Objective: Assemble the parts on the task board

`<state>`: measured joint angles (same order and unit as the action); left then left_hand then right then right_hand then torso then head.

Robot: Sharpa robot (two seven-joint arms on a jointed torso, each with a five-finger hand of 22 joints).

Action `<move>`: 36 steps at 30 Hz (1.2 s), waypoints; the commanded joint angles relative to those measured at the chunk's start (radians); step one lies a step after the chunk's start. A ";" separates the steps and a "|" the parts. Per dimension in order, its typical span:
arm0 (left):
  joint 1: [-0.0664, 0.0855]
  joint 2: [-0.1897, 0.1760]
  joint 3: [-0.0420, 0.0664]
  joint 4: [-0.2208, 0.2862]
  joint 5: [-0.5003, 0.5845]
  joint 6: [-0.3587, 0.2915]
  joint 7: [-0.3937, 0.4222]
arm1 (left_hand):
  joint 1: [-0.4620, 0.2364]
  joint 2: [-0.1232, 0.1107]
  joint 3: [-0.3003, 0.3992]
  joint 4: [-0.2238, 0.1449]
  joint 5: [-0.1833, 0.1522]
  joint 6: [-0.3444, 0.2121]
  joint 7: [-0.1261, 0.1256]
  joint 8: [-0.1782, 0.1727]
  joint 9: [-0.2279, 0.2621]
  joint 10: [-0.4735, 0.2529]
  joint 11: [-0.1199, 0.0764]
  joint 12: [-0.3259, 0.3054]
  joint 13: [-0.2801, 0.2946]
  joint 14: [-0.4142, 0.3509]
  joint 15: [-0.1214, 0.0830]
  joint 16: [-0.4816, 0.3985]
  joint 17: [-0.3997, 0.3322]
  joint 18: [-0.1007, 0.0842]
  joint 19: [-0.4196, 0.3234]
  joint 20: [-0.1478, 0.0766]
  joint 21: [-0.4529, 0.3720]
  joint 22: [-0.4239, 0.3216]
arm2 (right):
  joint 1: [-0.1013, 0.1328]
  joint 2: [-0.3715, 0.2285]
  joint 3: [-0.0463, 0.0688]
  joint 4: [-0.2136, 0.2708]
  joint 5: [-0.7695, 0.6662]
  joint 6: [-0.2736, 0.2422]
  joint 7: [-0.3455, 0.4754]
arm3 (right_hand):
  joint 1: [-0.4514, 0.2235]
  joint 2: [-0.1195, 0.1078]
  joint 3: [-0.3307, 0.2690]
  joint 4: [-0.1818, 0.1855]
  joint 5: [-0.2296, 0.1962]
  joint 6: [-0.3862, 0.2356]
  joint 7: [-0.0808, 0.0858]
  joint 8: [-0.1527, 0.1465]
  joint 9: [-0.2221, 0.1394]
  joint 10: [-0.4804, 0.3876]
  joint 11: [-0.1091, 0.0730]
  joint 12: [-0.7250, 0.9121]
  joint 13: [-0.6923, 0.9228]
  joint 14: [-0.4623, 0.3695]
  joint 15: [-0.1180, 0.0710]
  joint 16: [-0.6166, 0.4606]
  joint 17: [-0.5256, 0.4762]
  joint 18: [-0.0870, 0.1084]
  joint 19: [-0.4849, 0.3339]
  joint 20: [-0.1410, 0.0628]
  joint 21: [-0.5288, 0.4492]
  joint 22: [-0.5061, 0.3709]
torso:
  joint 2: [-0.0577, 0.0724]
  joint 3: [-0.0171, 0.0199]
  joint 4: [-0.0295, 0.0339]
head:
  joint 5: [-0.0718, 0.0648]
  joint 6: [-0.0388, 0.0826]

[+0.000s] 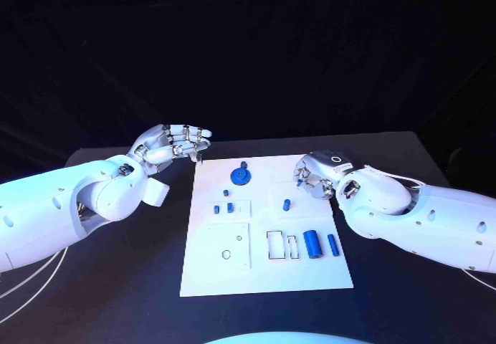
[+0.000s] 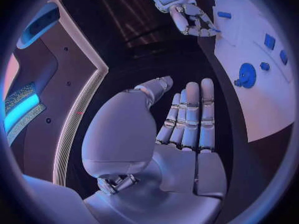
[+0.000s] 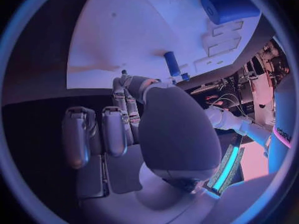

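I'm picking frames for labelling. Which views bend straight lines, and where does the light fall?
Head view: the board keeps straight edges and is brightly lit against a dark table. Left wrist view: the board's edge curves and bluish light lies on the left hand. Right wrist view: the board bows too.

Dim bluish light, dark surroundings; wrist views bend strongly toward their rims.

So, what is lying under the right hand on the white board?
The right hand hovers over the board's right edge. A small blue peg stands beside it. Anything beneath the palm is covered.
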<state>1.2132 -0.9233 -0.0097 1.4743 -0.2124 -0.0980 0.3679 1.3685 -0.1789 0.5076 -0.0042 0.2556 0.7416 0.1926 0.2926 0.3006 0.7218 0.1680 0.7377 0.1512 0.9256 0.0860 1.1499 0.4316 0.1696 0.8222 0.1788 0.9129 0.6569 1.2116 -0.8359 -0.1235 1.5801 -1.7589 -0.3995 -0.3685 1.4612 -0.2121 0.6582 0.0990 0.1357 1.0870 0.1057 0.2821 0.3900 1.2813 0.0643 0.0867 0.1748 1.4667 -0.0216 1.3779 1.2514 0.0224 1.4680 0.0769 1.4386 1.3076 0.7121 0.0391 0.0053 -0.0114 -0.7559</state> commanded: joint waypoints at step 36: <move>0.000 0.016 0.001 0.004 0.002 0.008 0.007 | 0.015 0.005 -0.004 -0.005 0.001 -0.012 0.045 0.010 0.000 -0.014 0.002 -0.006 -0.002 -0.003 0.006 -0.007 -0.003 0.014 0.006 0.004 -0.007 -0.001 | -0.069 0.083 -0.003 0.241 0.011 -0.017 0.014 | -0.017 0.002 0.007 -0.015 -0.009 0.005 0.001 0.007 0.005 0.039 -0.025 -0.003 0.000 0.048 -0.011 -0.002 -0.001 0.005 0.059 -0.007 0.003 0.210 | 0.000 -0.0032 0.0039 | 0.068 -0.019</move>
<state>1.2128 -0.9099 -0.0098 1.4757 -0.2126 -0.0978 0.3670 1.3729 -0.1745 0.5048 -0.0069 0.2556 0.7346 0.1928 0.2961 0.3007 0.7147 0.1681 0.7377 0.1506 0.9257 0.0860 1.1461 0.4298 0.1696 0.8222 0.1788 0.9129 0.6570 1.1473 -0.7575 -0.1254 1.8234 -1.7380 -0.4326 -0.3675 1.4498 -0.2111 0.6664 0.0906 0.1251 1.0852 0.1039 0.2840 0.3930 1.2886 0.0641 0.0807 0.1737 1.4668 -0.0288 1.3778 1.2514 0.0224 1.4680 0.0770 1.4385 1.3076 0.7118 0.0372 0.0070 0.0533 -0.7723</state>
